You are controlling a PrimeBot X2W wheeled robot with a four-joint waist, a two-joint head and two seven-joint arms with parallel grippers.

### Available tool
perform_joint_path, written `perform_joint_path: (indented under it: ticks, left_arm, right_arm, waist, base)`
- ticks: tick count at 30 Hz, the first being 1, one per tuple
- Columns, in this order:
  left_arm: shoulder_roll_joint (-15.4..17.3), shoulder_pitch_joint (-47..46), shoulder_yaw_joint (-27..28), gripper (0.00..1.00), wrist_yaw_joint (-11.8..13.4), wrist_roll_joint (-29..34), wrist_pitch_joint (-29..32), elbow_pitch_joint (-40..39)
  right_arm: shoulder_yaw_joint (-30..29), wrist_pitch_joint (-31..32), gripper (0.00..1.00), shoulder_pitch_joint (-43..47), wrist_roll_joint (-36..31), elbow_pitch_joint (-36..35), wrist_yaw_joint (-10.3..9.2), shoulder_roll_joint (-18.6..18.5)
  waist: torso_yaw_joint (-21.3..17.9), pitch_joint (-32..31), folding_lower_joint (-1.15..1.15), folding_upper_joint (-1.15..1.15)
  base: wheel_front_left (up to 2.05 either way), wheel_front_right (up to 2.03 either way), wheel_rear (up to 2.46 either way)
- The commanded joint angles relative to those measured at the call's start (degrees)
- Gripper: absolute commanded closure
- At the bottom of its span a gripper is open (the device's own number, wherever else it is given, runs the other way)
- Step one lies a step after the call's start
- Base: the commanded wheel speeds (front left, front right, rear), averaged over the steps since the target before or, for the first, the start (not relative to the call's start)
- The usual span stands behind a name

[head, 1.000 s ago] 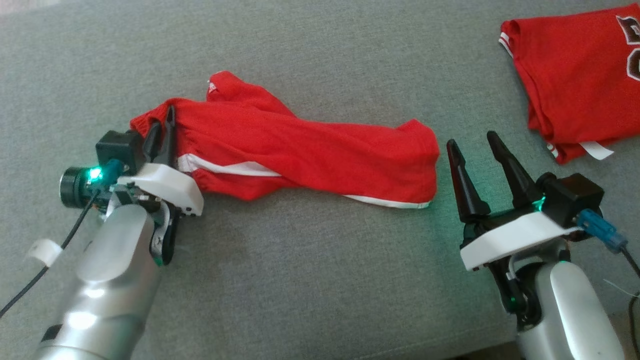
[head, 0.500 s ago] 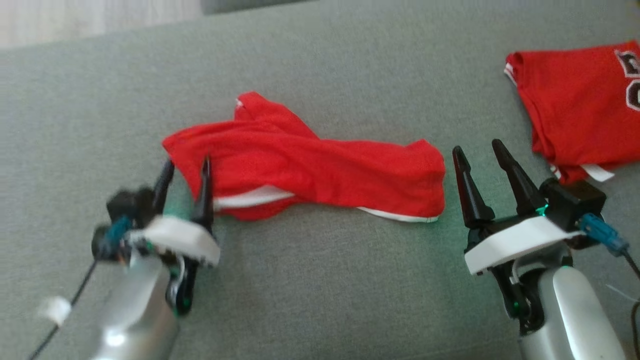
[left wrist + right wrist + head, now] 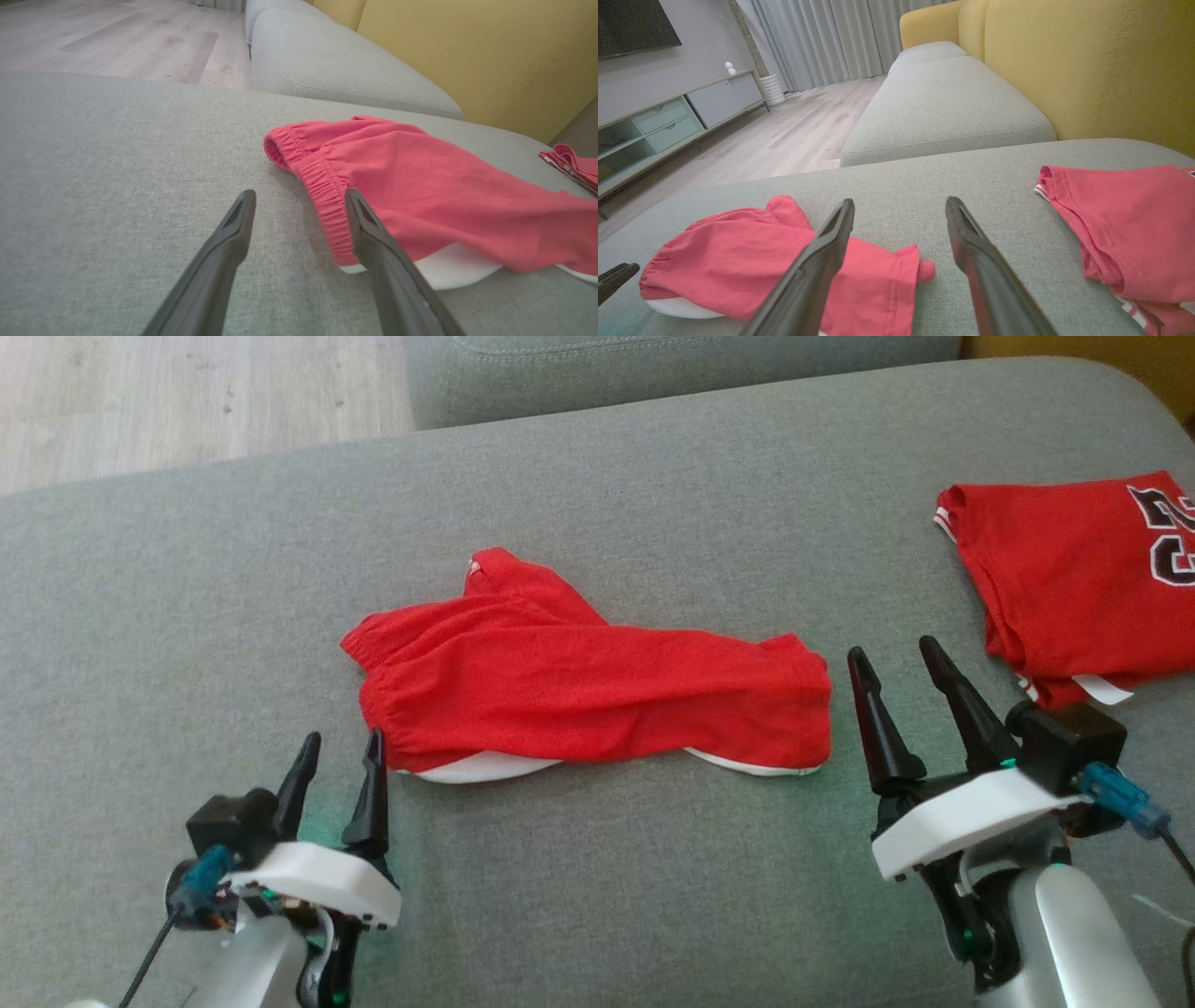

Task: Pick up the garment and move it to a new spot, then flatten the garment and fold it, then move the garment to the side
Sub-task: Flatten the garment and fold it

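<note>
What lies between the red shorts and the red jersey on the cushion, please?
In the head view, the right gripper, open, stands between the shorts and the jersey; otherwise the grey cushion is bare there.

Left hand [image 3: 344, 737], right hand [image 3: 891, 648]: both splayed, empty.

A red garment [image 3: 597, 700] of soft, matt cloth, its waistband gathered and ribbed, lies on a grey sofa cushion [image 3: 597, 896] of coarse matt weave. Upper left, pale wood-grain floor [image 3: 187, 401]. Left gripper [image 3: 344, 737] and right gripper [image 3: 891, 648]: smooth, matt dark fingers [image 3: 878, 728] on semi-glossy white plastic mounts [image 3: 952, 807].
</note>
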Motion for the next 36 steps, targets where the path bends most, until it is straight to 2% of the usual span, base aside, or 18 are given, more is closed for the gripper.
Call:
perform_joint_path:
  ticks: [1,4,9,10,14,24,36]
  left_arm:
    - [2.0,-1.5,2.4,0.00,0.6,-0.1,-0.3,-2.1]
    - [2.4,-1.1,3.0,0.00,1.6,0.6,-0.7,-5.1]
    - [2.1,3.2,7.8,0.00,3.6,3.8,-1.3,-15.5]
    - [1.6,6.0,10.5,0.00,3.4,5.6,-1.3,-19.8]
    - [0.3,11.9,14.7,0.00,2.4,9.4,-1.3,-24.7]
    - [-1.9,19.4,20.9,0.00,0.0,13.4,-1.3,-26.7]
    - [-3.9,18.8,22.0,0.00,-1.8,15.7,-1.3,-25.6]
  right_arm:
    - [1.1,0.3,0.00,-0.4,0.2,-2.3,-0.04,-0.1]
    - [1.1,0.5,0.00,-0.1,0.1,-2.3,-0.04,-0.1]
    - [0.5,0.3,0.00,1.1,0.1,-2.6,-0.04,-0.1]
    - [0.1,0.1,0.00,1.7,0.0,-2.8,-0.04,-0.2]
    - [-0.7,0.0,0.00,3.4,-0.2,-2.8,-0.04,-0.9]
    - [-2.0,0.7,0.00,6.7,-0.2,-2.7,-0.04,-1.3]
    - [-1.5,0.6,0.00,6.4,0.1,-2.8,-0.04,-0.9]
  waist:
    - [-0.1,-0.1,0.01,0.00]
    - [-0.2,-0.8,0.01,0.00]
    - [-0.4,-2.4,0.01,0.00]
    - [-0.3,-3.0,0.01,0.00]
    - [0.1,-4.1,0.01,0.00]
    - [0.9,-6.2,0.01,0.00]
    - [1.4,-5.5,0.01,0.00]
  base:
    - [0.00,0.00,0.00]
    - [0.00,0.00,0.00]
    - [0.00,0.00,0.00]
    - [0.00,0.00,0.00]
    - [0.00,0.00,0.00]
    - [0.00,0.00,0.00]
    - [0.00,0.00,0.00]
